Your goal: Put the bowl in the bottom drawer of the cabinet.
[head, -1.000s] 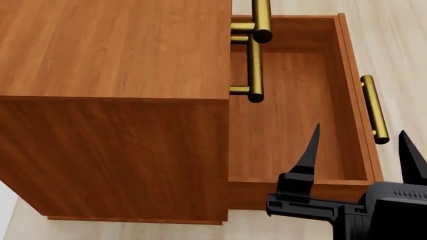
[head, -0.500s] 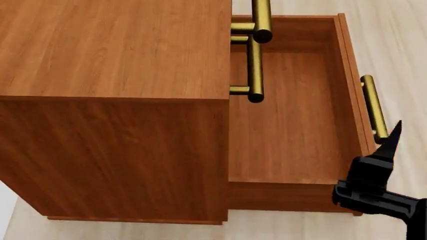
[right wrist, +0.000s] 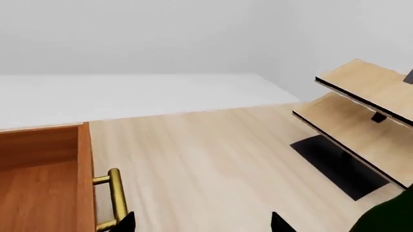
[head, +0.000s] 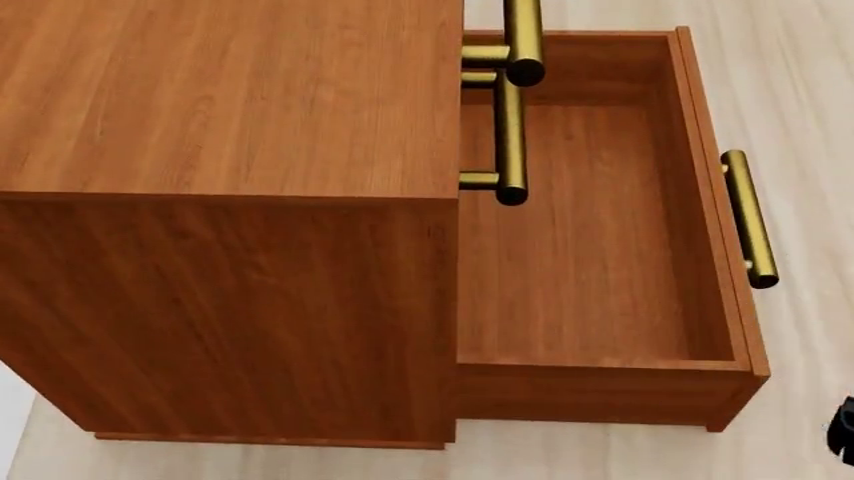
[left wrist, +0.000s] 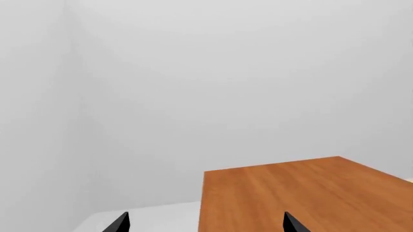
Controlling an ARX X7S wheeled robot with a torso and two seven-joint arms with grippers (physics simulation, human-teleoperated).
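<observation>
Head view looks down on the small boxy reddish-brown wooden cabinet (head: 227,200), which fills the left and centre of the frame. The lowest box-shaped drawer of the same wood (head: 694,130) stands pulled out to the right, its interior bare wood. It is drawn out, I judge, so that something can be lowered in from above. Its long axis runs from the bottom of the frame toward the top, and its brass bar handle (head: 747,215) lies along the outer front at the right edge, parallel to that axis. Two upper brass handles (head: 514,110) jut out over the drawer's inner side, so the outer part of the box is the freer way in.

The small patterned ceramic bowl shows in none of the three views, so where it lies and which way it faces cannot be told.

Only a dark scrap of the right arm shows at the lower right corner of the head view. In the right wrist view the right gripper (right wrist: 201,223) has its two black tips well apart with nothing between them, above pale plank floor (right wrist: 213,150), beside the drawer handle; a pale wooden rack (right wrist: 361,111) stands at right. In the left wrist view the left gripper (left wrist: 206,223) is likewise spread and empty, over the cabinet's top, facing a grey wall (left wrist: 206,72).
</observation>
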